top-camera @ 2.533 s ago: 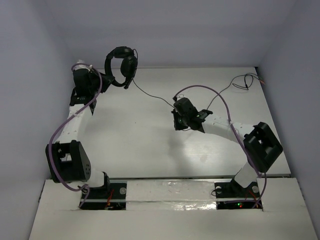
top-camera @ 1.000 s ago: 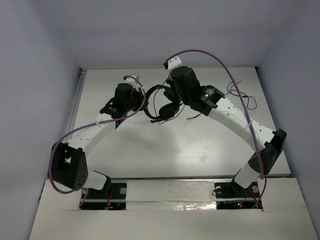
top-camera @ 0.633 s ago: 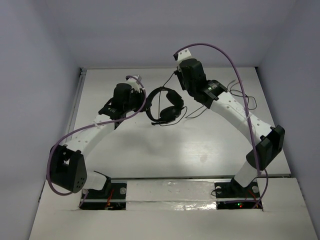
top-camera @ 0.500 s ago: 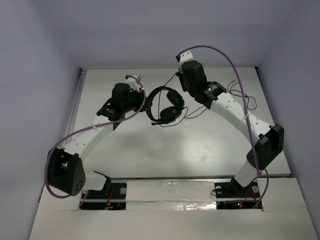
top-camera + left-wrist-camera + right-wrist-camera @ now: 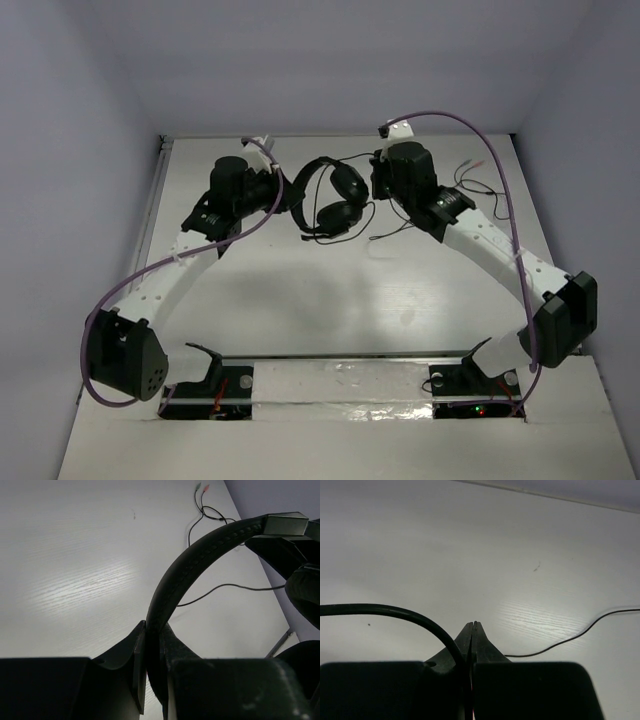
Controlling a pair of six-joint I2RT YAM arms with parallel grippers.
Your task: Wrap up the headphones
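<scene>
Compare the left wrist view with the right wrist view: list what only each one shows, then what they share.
Only left wrist: the left end effector shut on the headband, an earcup at the right edge, and the green and pink plugs far off. Only right wrist: the right end effector pinching the thin cable, which curves off left. Both: the white table with loose cable lying on it.

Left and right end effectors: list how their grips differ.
The left end effector clamps the thick padded headband; the right end effector pinches the thin cable. The left's jaws stand apart around the band; the right's nearly meet. Both are shut on the headphones.
</scene>
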